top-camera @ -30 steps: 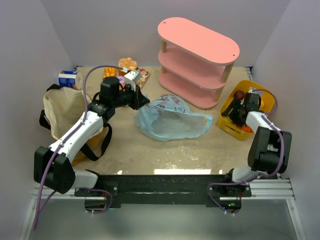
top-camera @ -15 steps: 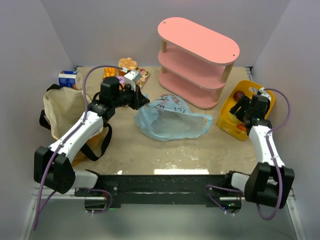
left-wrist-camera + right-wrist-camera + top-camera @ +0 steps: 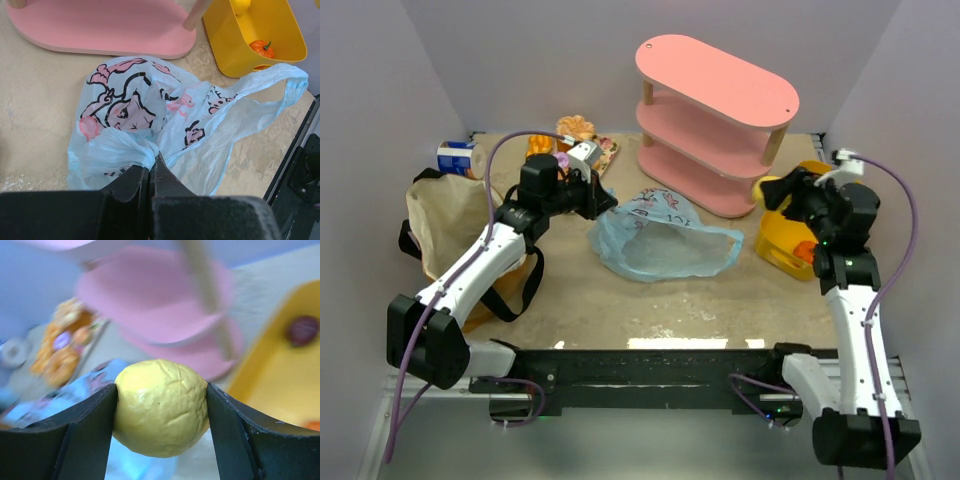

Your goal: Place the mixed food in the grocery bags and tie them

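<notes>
The light-blue plastic bag [image 3: 660, 240] with pink cartoon prints lies open at mid-table. My left gripper [image 3: 603, 200] is shut on a bunched bit of its rim, seen close in the left wrist view as gathered plastic [image 3: 125, 147] pinched between the fingertips [image 3: 159, 165]. My right gripper [image 3: 778, 190] hovers above the yellow basket's left end, shut on a wrinkled yellow fruit [image 3: 161, 412] that fills the gap between both fingers. The tan canvas tote [image 3: 445, 215] with black straps sits at the left under my left arm.
The yellow basket [image 3: 782, 250] holds an orange fruit [image 3: 261, 47] and a dark red one [image 3: 302, 330]. A pink three-tier shelf [image 3: 715, 100] stands behind the bag. Pastries [image 3: 575, 135] and a blue-and-white can [image 3: 455, 157] sit at the back left.
My right arm has risen out of the basket with the yellow fruit and moved a little toward the back. The left arm and the bag have not moved.
</notes>
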You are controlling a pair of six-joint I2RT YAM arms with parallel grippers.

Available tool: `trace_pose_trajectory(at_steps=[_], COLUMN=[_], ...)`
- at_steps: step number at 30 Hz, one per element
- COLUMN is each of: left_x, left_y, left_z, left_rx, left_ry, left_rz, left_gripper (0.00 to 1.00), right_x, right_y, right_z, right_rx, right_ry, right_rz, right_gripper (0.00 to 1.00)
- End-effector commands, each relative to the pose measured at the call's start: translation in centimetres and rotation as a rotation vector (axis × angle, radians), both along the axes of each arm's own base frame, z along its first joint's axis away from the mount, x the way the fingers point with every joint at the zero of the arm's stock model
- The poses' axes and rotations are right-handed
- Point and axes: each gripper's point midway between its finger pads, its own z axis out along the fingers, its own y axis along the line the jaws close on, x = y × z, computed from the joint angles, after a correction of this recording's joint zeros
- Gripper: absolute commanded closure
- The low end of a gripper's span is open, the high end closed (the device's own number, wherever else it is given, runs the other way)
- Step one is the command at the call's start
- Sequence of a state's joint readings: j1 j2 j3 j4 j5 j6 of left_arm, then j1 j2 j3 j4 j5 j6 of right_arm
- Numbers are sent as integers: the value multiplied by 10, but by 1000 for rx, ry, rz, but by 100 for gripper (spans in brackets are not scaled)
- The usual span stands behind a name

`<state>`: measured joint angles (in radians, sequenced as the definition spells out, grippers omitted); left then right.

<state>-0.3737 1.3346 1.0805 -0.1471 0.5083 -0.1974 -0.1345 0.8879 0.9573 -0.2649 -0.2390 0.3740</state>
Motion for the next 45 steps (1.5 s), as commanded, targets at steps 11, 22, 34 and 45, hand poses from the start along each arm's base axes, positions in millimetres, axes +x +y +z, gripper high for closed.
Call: trace_pose_trajectory(at_steps=[11,22,34,45], left_x=[7,5,1,2], left_y=[3,-2,-2,-3], left_z=[19,18,26,22], left_rx=[6,-7,-22,-16], left_ry=[-76,-59,-77,-69], left_rz=[18,-6,-14,-15], left_gripper=[100,100,100,100], right_x=[-69,-43,25,45], right_y=[265,254,252,284], right_z=[22,-62,-109,-144], right_rx=[18,-92,7,51], right_ry=[-27,183,61,1], right_rz=[878,641,303,203], right_gripper=[95,96,100,79])
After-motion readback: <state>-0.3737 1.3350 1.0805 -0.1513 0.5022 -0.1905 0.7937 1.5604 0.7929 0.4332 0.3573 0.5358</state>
